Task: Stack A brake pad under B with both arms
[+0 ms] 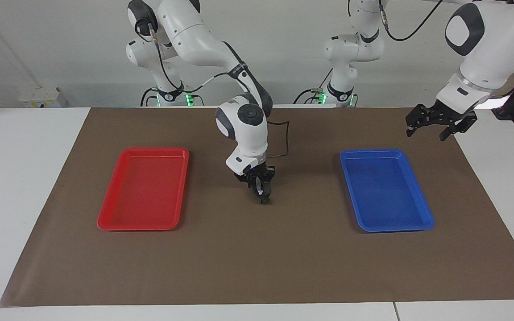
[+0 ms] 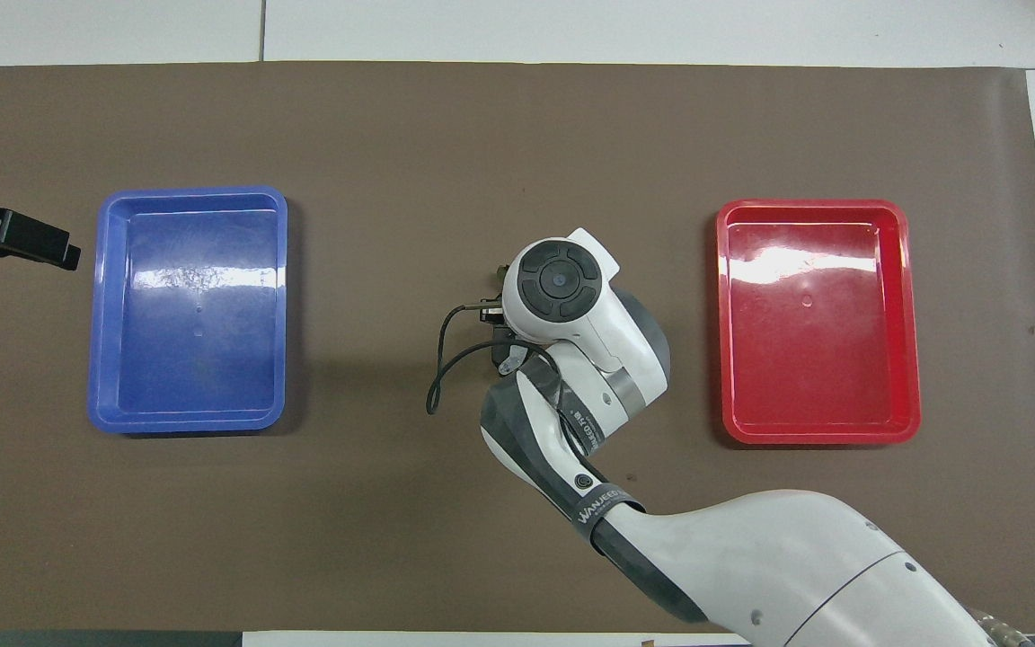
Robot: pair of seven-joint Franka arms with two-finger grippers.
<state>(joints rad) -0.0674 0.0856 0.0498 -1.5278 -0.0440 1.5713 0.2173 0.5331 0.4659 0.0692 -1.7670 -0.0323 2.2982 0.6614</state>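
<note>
My right gripper [image 1: 263, 195] points straight down at the middle of the brown mat [image 1: 257, 267], between the two trays. Its tip is at the mat. A small dark piece [image 1: 266, 201] shows at the tip, touching the mat; I cannot tell which brake pad it is. In the overhead view the right arm's wrist [image 2: 562, 288] covers the gripper and whatever lies under it. No other pad shows anywhere. My left gripper [image 1: 440, 124] is open and empty, up in the air over the mat's edge at the left arm's end, beside the blue tray; it also shows in the overhead view [image 2: 14, 238].
A red tray [image 1: 143, 154] lies toward the right arm's end and a blue tray [image 1: 384, 154] toward the left arm's end; nothing lies in either. A black cable [image 2: 446, 359] loops off the right wrist over the mat.
</note>
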